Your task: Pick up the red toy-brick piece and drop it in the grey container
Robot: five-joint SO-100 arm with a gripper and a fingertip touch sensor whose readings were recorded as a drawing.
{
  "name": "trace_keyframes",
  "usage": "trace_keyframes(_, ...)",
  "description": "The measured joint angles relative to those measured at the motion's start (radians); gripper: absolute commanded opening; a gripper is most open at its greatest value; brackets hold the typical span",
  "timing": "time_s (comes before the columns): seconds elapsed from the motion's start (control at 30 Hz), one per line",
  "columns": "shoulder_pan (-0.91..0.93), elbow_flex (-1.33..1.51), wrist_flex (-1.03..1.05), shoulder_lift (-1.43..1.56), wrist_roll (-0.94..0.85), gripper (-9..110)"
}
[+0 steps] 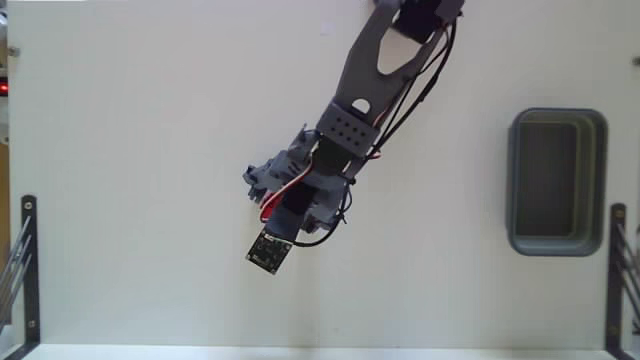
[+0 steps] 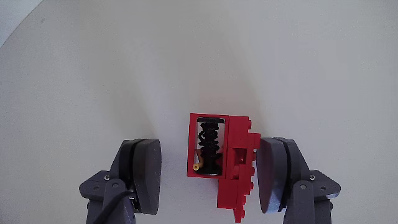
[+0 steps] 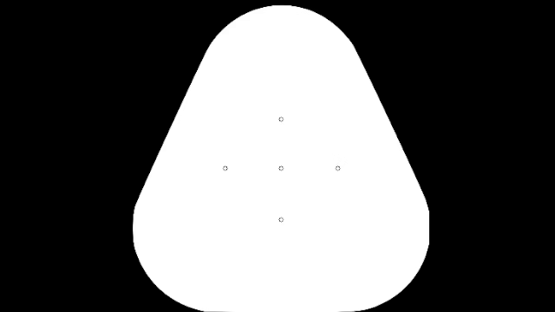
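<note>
1 red toy-brick piece (image 2: 222, 158) lies on the white surface (image 2: 186, 56) between the spread fingers (image 2: 144, 174) of 1 end effector (image 2: 208, 177), close to the right-hand finger in the wrist view, contact unclear. It is bright red and stepped, with a dark coiled insert. 1 grey container (image 1: 556, 181) sits well apart at the fixed view's right, on the same pale surface.
</note>
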Motion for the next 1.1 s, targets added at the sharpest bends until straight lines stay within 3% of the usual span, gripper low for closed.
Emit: trace_keyframes(1.1, -0.002, 0.000, 0.000, 0.000, 0.000, 83)
